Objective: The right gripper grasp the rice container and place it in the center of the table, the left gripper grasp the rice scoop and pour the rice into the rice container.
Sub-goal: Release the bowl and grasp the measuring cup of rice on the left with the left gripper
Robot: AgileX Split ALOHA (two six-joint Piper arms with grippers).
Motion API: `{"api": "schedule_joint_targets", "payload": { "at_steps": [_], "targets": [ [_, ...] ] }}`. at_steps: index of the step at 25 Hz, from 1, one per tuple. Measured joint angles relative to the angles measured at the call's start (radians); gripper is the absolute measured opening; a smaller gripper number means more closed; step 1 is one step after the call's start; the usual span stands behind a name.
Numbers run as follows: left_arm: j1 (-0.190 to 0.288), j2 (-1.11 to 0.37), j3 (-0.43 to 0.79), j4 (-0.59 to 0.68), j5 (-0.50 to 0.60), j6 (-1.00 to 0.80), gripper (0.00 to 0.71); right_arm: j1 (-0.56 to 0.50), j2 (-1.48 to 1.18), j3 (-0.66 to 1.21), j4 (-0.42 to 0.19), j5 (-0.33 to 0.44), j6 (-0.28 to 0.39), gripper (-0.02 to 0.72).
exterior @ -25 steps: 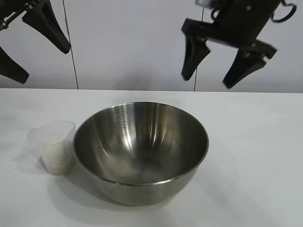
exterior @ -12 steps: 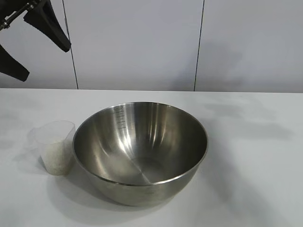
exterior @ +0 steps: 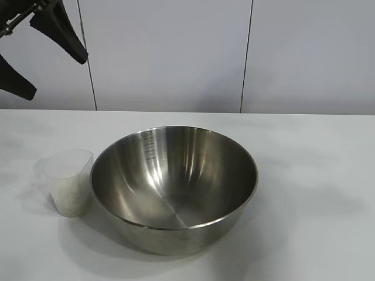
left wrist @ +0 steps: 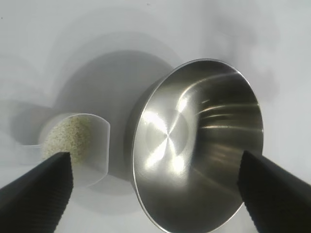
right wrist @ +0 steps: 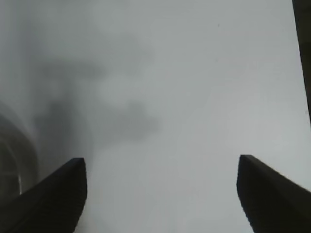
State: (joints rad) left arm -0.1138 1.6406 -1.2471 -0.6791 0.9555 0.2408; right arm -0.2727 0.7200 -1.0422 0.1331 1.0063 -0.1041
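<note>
Waiting, spread and empty, the left gripper [exterior: 23, 55] hangs above the scoop [exterior: 69, 182]; bowl [exterior: 174, 187] already centred, right gripper [right wrist: 160, 194] spread, pouring comes next.

rice container [exterior: 174, 187]: shiny steel | rice scoop [exterior: 69, 182]: frosted translucent plastic | table [exterior: 316, 193]: matt white

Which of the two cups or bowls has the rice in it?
The small frosted plastic measuring cup holds the white rice. The big shiny steel bowl beside it is empty.

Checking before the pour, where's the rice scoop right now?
In the exterior view, the rice scoop stands upright on the table, at the left, right beside the rice container.
</note>
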Motion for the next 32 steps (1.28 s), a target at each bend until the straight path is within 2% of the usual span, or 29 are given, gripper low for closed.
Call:
{"api": "schedule_joint_targets", "payload": {
  "at_steps": [3, 11, 14, 22, 26, 32],
  "targets": [
    [0.000, 0.000, 0.000, 0.000, 0.000, 0.000, 0.664, 0.039, -0.162, 0.130, -0.019, -0.040, 0.034, 0.578],
    [0.000, 0.000, 0.000, 0.000, 0.000, 0.000, 0.664, 0.076, -0.496, 0.450, -0.115, 0.001, 0.112, 0.578],
    [0.000, 0.000, 0.000, 0.000, 0.000, 0.000, 0.664, 0.076, -0.604, 0.520, -0.121, 0.016, 0.127, 0.578],
    [0.000, 0.000, 0.000, 0.000, 0.000, 0.000, 0.664, 0.088, -0.693, 0.548, -0.133, 0.027, 0.117, 0.578],
    [0.000, 0.000, 0.000, 0.000, 0.000, 0.000, 0.664, 0.091, -0.695, 0.568, -0.148, 0.071, 0.090, 0.578],
    [0.000, 0.000, 0.000, 0.000, 0.000, 0.000, 0.664, 0.091, -0.695, 0.570, -0.133, 0.075, 0.084, 0.578]
  ]
}}
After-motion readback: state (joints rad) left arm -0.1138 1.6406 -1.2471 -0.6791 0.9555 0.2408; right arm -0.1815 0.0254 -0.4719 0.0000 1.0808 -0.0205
